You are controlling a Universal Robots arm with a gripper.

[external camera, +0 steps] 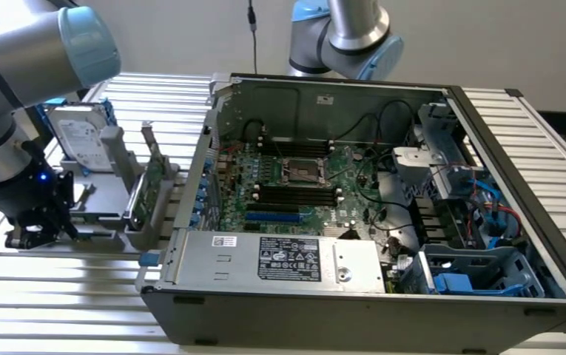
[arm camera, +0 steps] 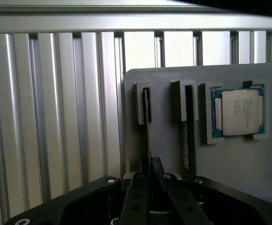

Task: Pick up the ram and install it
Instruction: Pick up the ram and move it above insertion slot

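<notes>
Universal Robots arm, single unit.

- Links: smooth silver-grey metal tubular arm links [external camera: 7,55], round in section, with a dull sheen.
- Joints: pale blue round plastic joint caps [external camera: 93,37] close off the ends of the joints. A second silver-grey joint housing [external camera: 350,29] carries the same blue caps on both its sides.
- Wrist: black cylindrical wrist section [external camera: 11,188], carrying a small lit blue indicator light [external camera: 42,176].
- End tool: matte black gripper [external camera: 36,225] [arm camera: 151,171] with a broad, angular body. Round silver screw heads [arm camera: 110,180] are set into its upper face, and short rows of small round holes lie near its middle.
</notes>
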